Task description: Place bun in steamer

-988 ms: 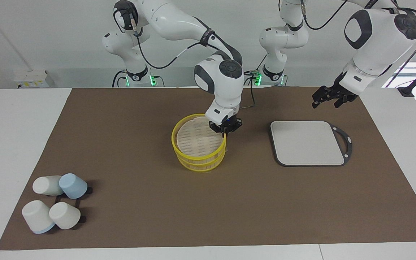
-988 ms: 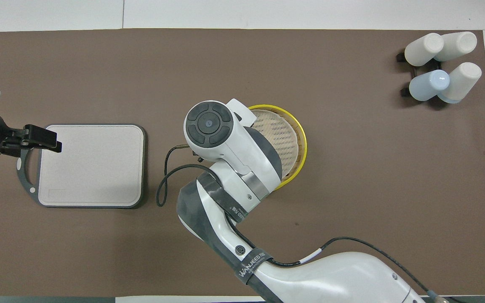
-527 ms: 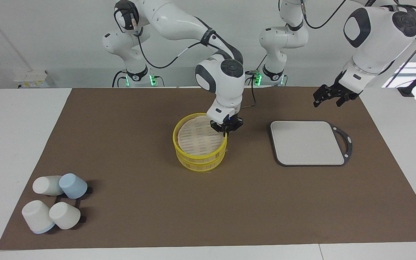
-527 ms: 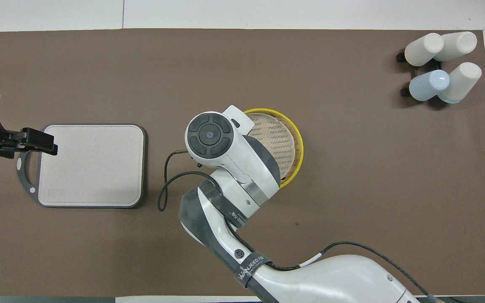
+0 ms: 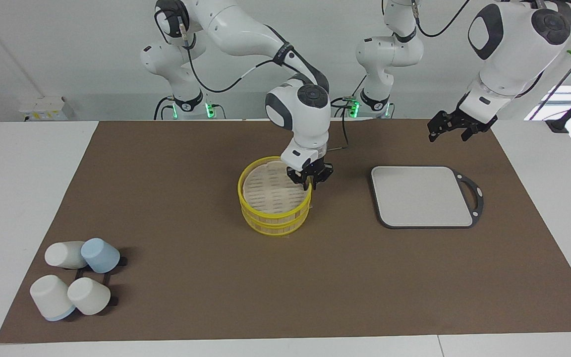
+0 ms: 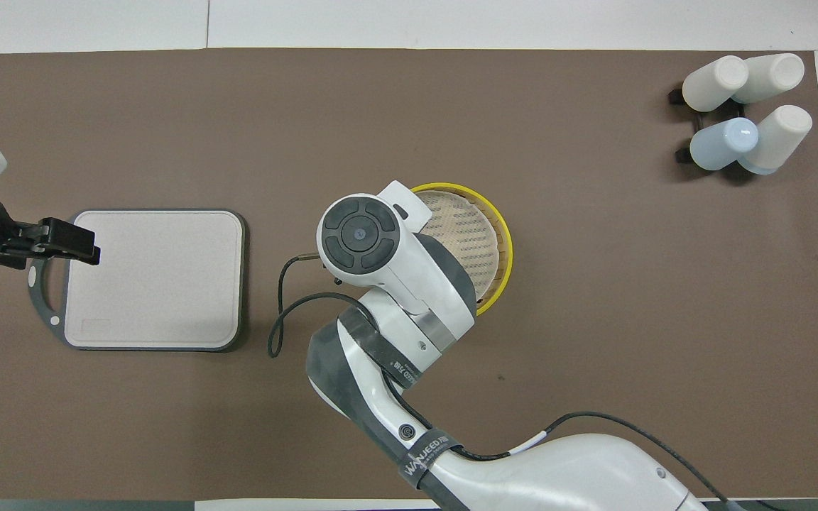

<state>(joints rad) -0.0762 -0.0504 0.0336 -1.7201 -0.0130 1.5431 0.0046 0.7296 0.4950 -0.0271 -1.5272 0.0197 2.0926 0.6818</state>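
Note:
The steamer (image 5: 273,215) stands mid-table with its two yellow-rimmed tiers stacked; the top tier shows a bare slatted floor and also shows in the overhead view (image 6: 498,241). My right gripper (image 5: 309,182) is at the top tier's rim on the side toward the left arm's end, fingers slightly apart astride the rim. In the overhead view my right wrist hides it. My left gripper (image 5: 448,135) hangs open and empty in the air over the handle end of the grey board (image 5: 422,196), and shows in the overhead view (image 6: 89,247). No bun is in view.
The grey square board (image 6: 153,277) with its loop handle lies toward the left arm's end. Several white and blue cups (image 5: 77,282) lie on a black rack at the table's corner toward the right arm's end, farther from the robots.
The top tier has settled squarely onto the lower tier and shifted slightly toward the left arm's end. My right gripper's fingers have parted at the rim. My left gripper has risen a little.

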